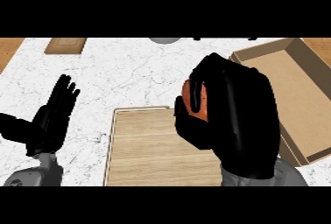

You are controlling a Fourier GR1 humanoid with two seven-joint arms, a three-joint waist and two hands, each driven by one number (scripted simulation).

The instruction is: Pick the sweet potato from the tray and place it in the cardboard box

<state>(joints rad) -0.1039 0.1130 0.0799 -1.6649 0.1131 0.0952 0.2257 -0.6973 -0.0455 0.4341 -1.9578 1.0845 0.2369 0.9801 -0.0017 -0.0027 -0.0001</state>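
Head view shows the black fingers point(213, 83) of the right hand point(236, 122) curled round an orange sweet potato point(194, 98). Only a small orange bit peeks out between the fingers and the thumb. The sweet potato is held up in the hand, above the far right corner of the flat pale wooden tray point(155, 148). It is not lying on the tray now. Its long side seems to run up and down inside the hand, but most of it is hidden, so this is hard to tell.

The open brown cardboard box point(304, 144) sits at the right edge of the white marble worktop point(129, 70), just to the right of the hand. The right hand is much nearer to the box than the other hand. So the next move is likely a short trip to the right, over the box's near wall, then letting go.

Inside the box nothing can be seen. The tray looks bare too.

The left hand point(55, 113) rests near the left edge, fingers straight and pointing up, holding nothing.
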